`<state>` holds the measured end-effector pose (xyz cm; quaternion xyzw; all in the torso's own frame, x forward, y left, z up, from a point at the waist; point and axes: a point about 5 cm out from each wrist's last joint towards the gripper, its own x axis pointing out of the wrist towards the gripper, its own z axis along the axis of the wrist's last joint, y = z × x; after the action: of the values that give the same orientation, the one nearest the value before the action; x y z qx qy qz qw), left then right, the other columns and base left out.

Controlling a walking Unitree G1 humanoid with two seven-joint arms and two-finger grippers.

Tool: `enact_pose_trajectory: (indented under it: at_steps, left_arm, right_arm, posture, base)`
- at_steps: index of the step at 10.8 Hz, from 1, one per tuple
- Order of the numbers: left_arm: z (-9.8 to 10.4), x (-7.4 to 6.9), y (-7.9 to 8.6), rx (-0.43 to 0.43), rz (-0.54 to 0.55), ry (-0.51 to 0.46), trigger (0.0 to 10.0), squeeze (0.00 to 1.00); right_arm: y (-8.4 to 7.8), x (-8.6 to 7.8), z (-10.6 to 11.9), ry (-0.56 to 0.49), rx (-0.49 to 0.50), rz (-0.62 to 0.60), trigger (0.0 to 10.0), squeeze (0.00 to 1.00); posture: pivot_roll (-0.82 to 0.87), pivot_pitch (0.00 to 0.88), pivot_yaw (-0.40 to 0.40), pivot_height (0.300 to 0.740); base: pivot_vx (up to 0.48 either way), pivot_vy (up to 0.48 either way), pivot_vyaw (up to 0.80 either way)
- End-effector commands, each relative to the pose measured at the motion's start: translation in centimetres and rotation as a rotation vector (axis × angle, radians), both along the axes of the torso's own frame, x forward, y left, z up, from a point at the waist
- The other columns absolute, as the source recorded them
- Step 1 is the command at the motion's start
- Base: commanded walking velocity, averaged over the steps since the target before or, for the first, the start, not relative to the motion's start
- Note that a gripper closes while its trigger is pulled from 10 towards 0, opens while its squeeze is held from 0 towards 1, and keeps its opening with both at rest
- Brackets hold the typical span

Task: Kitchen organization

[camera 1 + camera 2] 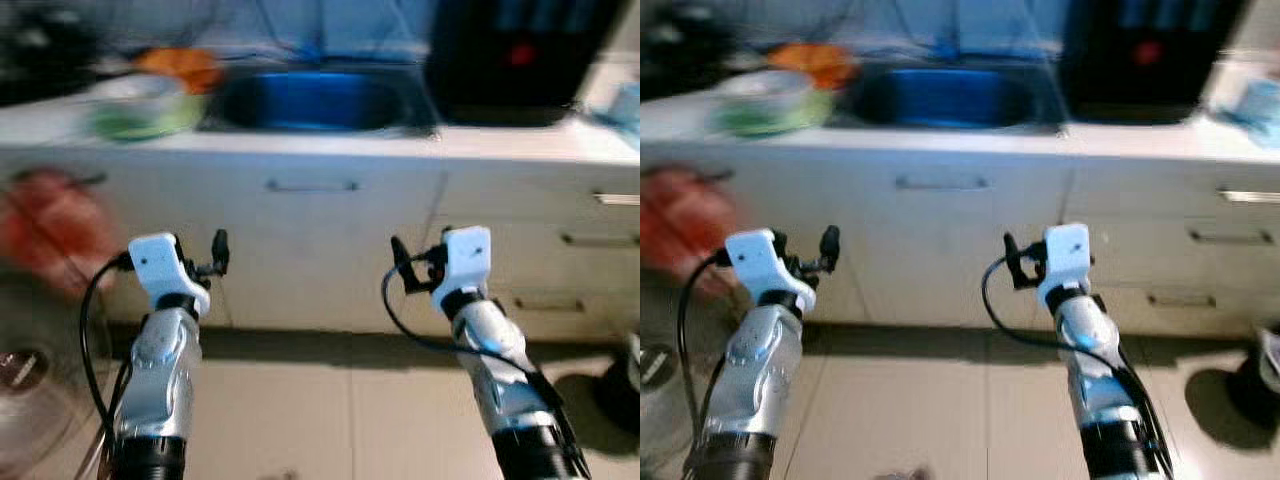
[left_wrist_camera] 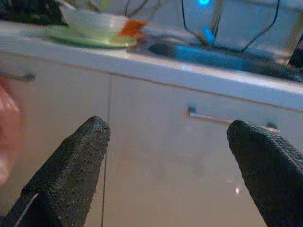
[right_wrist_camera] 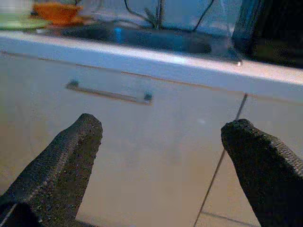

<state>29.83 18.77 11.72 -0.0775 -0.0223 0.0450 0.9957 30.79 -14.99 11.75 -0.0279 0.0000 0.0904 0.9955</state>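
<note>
A white kitchen counter (image 1: pixel 330 145) runs across in front of me, with a blue-lit sink (image 1: pixel 310 100) set in its middle. Left of the sink a pale bowl rests on a green plate (image 1: pixel 145 112), and an orange dish (image 1: pixel 180 65) sits behind them. Both arms are raised before the cabinet fronts, well short of them. My left gripper (image 1: pixel 215 255) is open with nothing between its fingers (image 2: pixel 75 165). My right gripper (image 1: pixel 400 262) is open too, fingers (image 3: pixel 66 161) spread wide and empty.
A big black appliance (image 1: pixel 510 55) stands on the counter right of the sink. Below are a cabinet handle (image 1: pixel 312 186) and drawers (image 1: pixel 600 240) at right. A blurred red thing (image 1: pixel 50 230) is at left, a dark object (image 1: pixel 625 385) on the tiled floor at right.
</note>
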Motion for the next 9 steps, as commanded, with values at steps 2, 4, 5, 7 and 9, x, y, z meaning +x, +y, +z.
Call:
enact_pose_trajectory:
  at_steps: [2,4,5,7,9]
  left_arm:
    - [1.0,0.4,-0.6,-0.009,-0.036,-0.042,10.0,0.0]
    - [1.9,0.6,-0.8,0.007,-0.049,-0.076,10.0,0.0]
    - [2.1,0.7,-0.8,0.005,-0.049,-0.082,10.0,0.0]
    - [2.6,0.8,-1.0,0.015,-0.064,-0.102,10.0,0.0]
    - [2.8,0.9,-0.9,0.013,-0.06,-0.107,10.0,0.0]
  right_arm:
    - [0.0,0.2,0.3,-0.013,0.024,-0.003,10.0,0.0]
    - [0.1,0.2,0.9,-0.041,0.024,0.008,10.0,0.0]
    - [0.3,0.3,1.2,-0.055,0.024,0.012,10.0,0.0]
    - [0.5,0.4,2.0,-0.085,0.021,0.026,10.0,0.0]
    - [0.7,0.4,2.1,-0.089,0.026,0.039,10.0,0.0]
  posture:
    - [0.03,0.0,-0.013,0.74]
    - [0.03,0.0,-0.014,0.74]
    - [0.03,0.0,-0.014,0.74]
    - [0.03,0.0,-0.015,0.74]
    - [0.03,0.0,-0.014,0.74]
  base:
    - [0.133,0.0,0.0]
    - [0.334,0.0,0.0]
    - [0.345,0.0,0.0]
    - [0.362,0.0,0.0]
    - [0.396,0.0,0.0]
